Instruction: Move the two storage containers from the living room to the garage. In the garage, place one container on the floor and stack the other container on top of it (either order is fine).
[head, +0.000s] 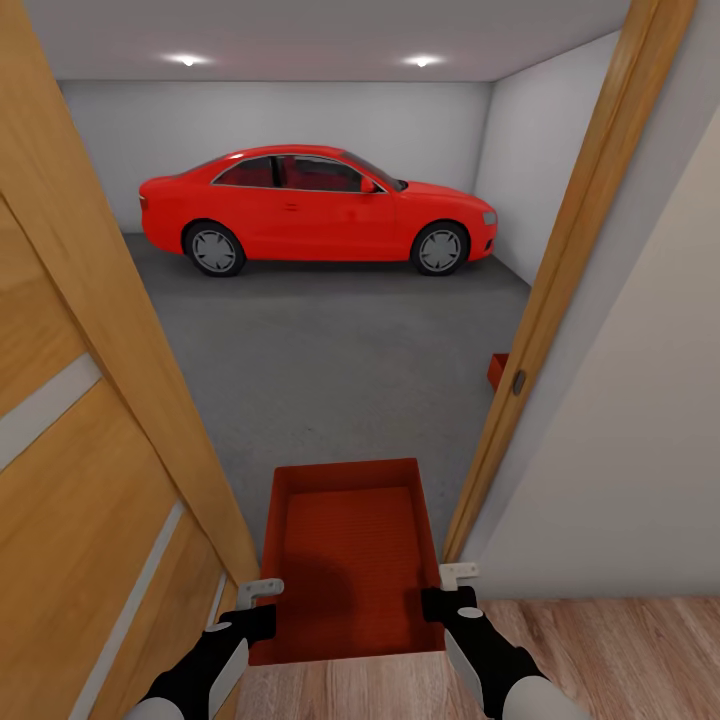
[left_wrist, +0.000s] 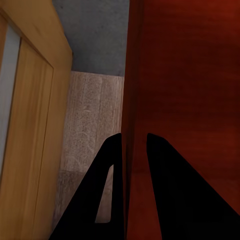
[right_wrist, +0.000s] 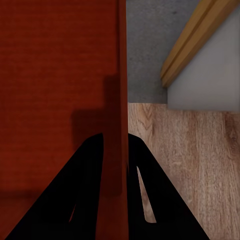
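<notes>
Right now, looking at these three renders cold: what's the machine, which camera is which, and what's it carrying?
It is a simulated wheeled robot with two arms. The big picture is from its head camera, looking down over both arms through a wooden doorway into a garage with a red car on a grey concrete floor.

The left gripper and right gripper each pinch one side wall of an orange-red open bin, held out in front over the threshold.

The two small pictures come from cameras near each gripper, looking along its dark fingers; each shows a bin wall clamped between them.

A second red bin peeks out behind the door frame; the frame hides most of it.
</notes>
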